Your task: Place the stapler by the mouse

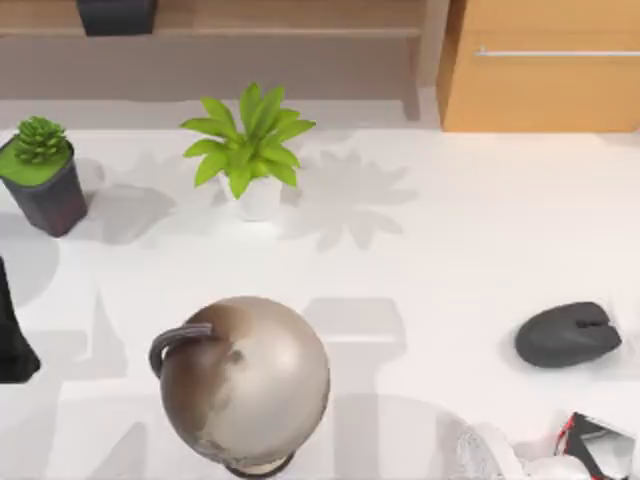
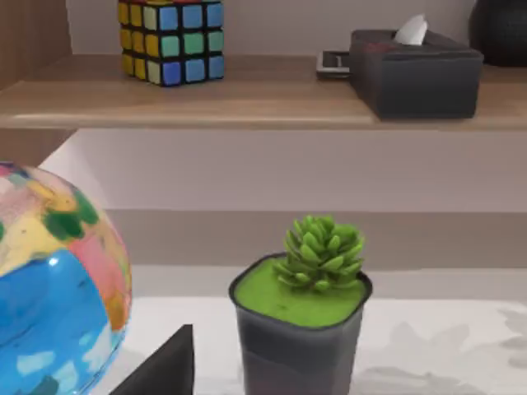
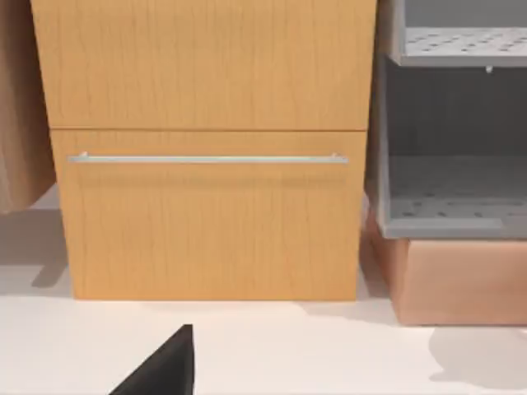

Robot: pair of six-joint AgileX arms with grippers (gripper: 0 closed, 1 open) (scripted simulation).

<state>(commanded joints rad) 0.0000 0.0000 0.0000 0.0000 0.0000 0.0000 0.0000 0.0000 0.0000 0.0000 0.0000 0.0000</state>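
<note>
Two arms sit at the table's edges, the left arm (image 1: 10,345) at the left and the right arm (image 1: 585,450) at the near right corner. I cannot tell whether either gripper is spread or pressed together. The mouse (image 1: 568,334) lies near the right arm. The left wrist view faces a succulent (image 2: 300,317) beneath a shelved cube (image 2: 170,39), and the right wrist view faces a drawer (image 3: 206,214).
</note>
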